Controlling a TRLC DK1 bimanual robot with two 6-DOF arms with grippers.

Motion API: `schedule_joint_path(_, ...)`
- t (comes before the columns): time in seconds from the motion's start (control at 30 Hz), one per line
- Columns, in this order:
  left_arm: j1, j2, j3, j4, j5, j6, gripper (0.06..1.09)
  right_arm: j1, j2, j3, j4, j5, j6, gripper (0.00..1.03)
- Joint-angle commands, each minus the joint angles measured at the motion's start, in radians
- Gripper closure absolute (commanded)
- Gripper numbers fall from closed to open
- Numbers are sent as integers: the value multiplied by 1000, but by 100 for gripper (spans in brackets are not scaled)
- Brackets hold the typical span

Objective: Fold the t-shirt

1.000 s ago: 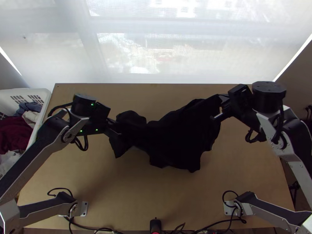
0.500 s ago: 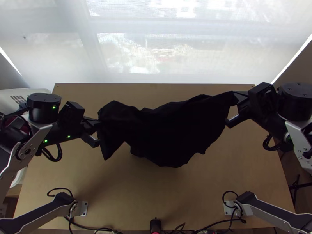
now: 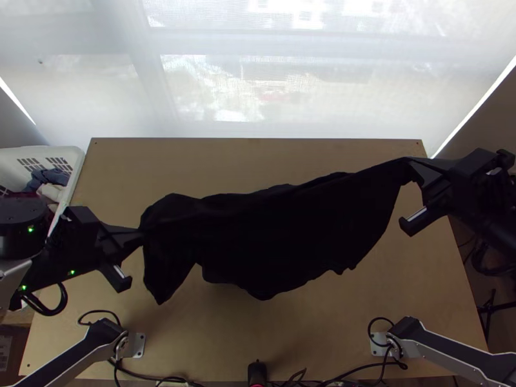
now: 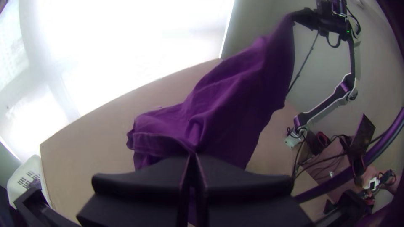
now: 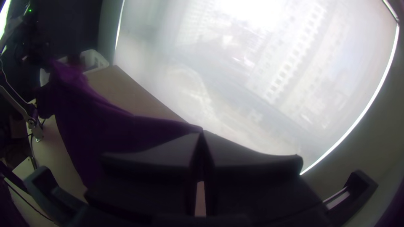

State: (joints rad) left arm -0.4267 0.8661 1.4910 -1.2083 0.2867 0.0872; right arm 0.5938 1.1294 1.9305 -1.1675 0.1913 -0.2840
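The dark t-shirt [image 3: 277, 232] is stretched over the wooden table [image 3: 258, 335], between the two grippers. The left gripper [image 3: 143, 235] has its fingers pressed together on one end of the cloth, and the right gripper [image 3: 413, 162] is also closed, with the opposite end pinched at its tips. From there the t-shirt hangs in loose folds — its lower border is uneven, and it is not folded. Beside the table, at the left, there stands a white basket [image 3: 79, 161] with clothes [image 3: 51, 177] inside.
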Motion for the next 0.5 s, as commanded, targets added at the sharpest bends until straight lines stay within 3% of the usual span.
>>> schedule_joint_path(0.0,-84,-64,-118,-135,71,-53,105,90,13,19,-164,4,69,100)
schedule_joint_path(0.2,-142,-87,-419,-128,197,-121,105,133,-8,-203,-222,-95,120,100)
schedule_joint_path(0.3,-142,-81,-512,-2,203,-141,105,153,-6,-265,-218,-102,124,100)
schedule_joint_path(0.4,-139,-29,-534,82,203,-152,95,155,6,-300,-198,-104,128,100)
schedule_joint_path(0.47,-138,14,-534,119,203,-152,94,153,12,-318,-182,-104,129,100)
